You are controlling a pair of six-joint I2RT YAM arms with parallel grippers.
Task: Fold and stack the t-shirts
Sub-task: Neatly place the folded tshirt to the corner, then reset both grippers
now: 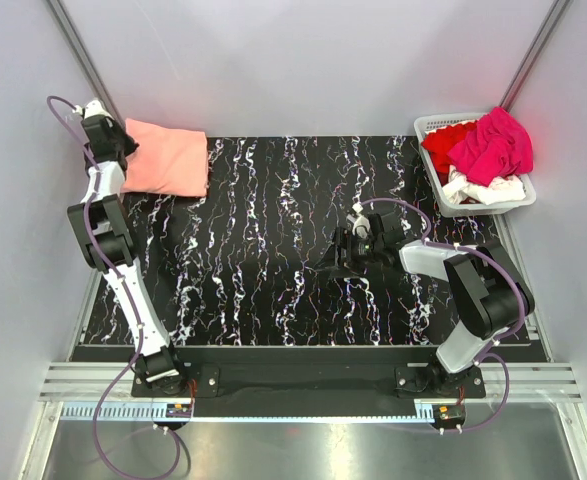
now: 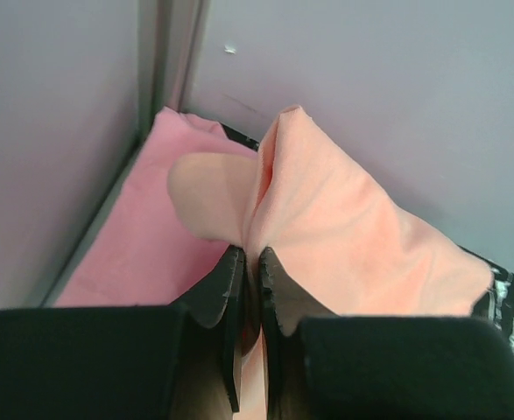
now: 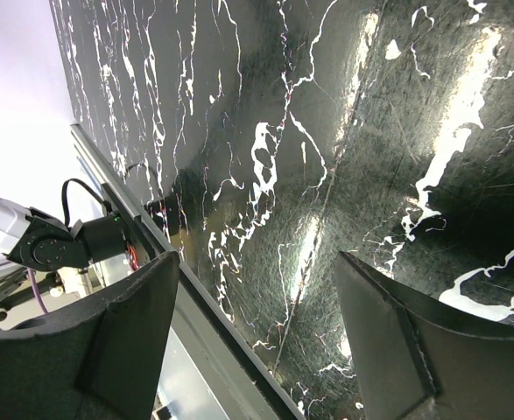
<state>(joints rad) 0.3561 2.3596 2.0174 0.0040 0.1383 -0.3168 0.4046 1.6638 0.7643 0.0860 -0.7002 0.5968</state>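
Left gripper [image 2: 249, 255] pinches salmon t-shirt [image 2: 335, 227]; right gripper [image 3: 257, 259] spread over black marbled table [image 1: 273, 250]; grey walls [image 1: 303, 60].

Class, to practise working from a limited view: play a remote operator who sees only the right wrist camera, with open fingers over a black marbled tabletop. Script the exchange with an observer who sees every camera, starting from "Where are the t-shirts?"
Observer: A folded salmon-orange t-shirt lies at the far left corner of the table.
Operator: Is the left arm near it?
Observer: The left fingers are shut on a fold of its cloth.
Operator: And the rest?
Observer: A magenta t-shirt, a red t-shirt and a white t-shirt are heaped in the white basket at the far right.
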